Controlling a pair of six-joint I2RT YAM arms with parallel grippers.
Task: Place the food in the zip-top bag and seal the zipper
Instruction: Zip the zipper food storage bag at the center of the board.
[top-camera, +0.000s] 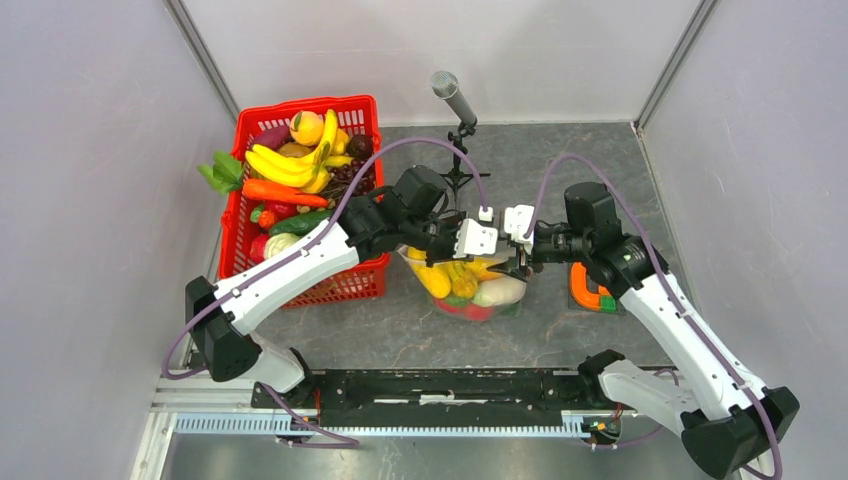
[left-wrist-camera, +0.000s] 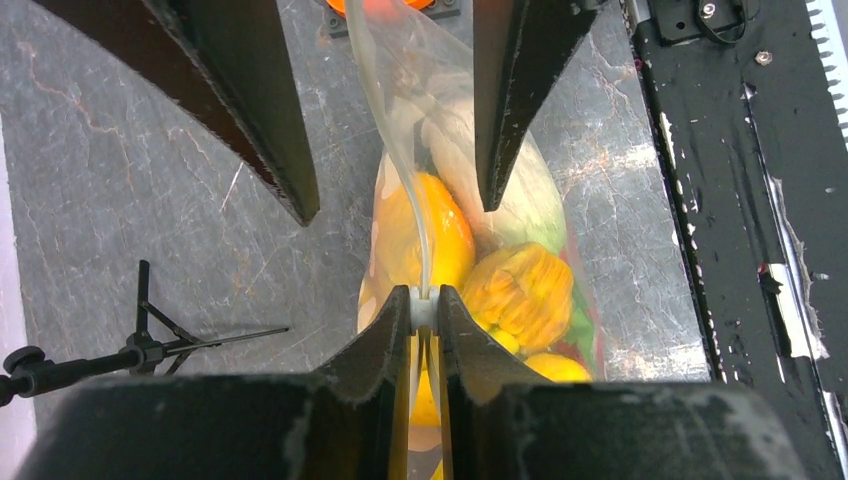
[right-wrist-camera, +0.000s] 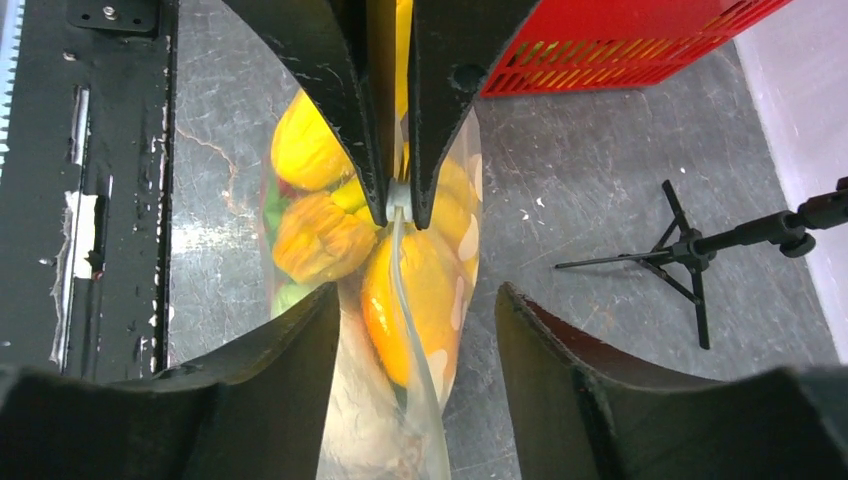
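The zip-top bag (top-camera: 478, 290) hangs between my two grippers, just above the table, and holds several pieces of food (left-wrist-camera: 440, 235): yellow, orange and pale white-green toys. My left gripper (top-camera: 478, 240) (left-wrist-camera: 425, 300) is shut on the white zipper (left-wrist-camera: 426, 270) at the bag's top edge. My right gripper (top-camera: 520, 250) (right-wrist-camera: 418, 300) is open, one finger on each side of the zipper (right-wrist-camera: 400, 250), not touching it. In the right wrist view the left gripper's fingers (right-wrist-camera: 360, 150) pinch the strip. More food (top-camera: 290, 165) fills the red basket.
The red lattice basket (top-camera: 330, 285) stands left of the bag. A microphone on a small tripod (top-camera: 455, 100) stands behind the grippers. An orange and green object (top-camera: 590, 290) lies right of the bag. A black rail (top-camera: 440, 385) runs along the near edge.
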